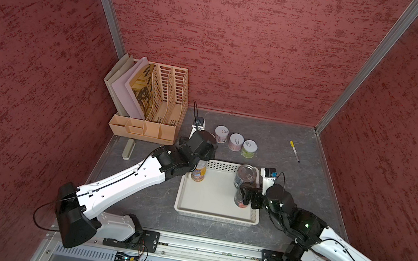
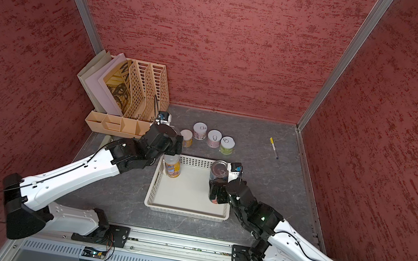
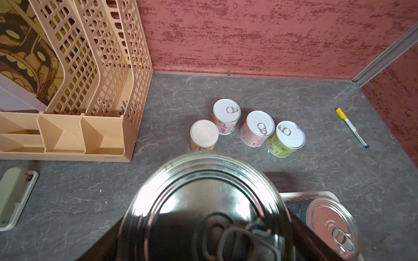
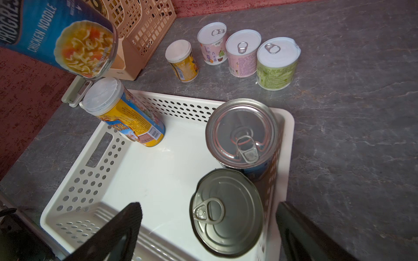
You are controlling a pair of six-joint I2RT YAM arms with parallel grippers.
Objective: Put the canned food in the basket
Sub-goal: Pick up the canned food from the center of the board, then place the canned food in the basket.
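I judged the chicken noodle can (image 4: 67, 40) heavy, rigid, slick, best taken mid-wall; left gripper (image 3: 207, 214) pinched it, right gripper (image 4: 208, 203) spread astride a basketed pull-tab can (image 4: 226, 212).

free: basket (image 1: 214, 216) mid floor | blocked: yellow can (image 1: 199, 172) far-left corner, soup can (image 4: 56, 40) held above, silver-top cans (image 4: 242, 133) (image 4: 226, 212) by right wall

Beyond the far rim of the basket (image 1: 215, 215), the small yellow can (image 3: 204, 135) is hidden behind the left arm (image 1: 200, 142) in a top view. Above the basket's far-left corner, the soup can (image 3: 203, 203) in the left jaws is blurred and cut off in the left wrist view (its label hidden there). Inside the basket, the right jaws are cropped by the right wrist view's edge, and the label of the silver-topped can (image 4: 226, 212) between them cannot be read.
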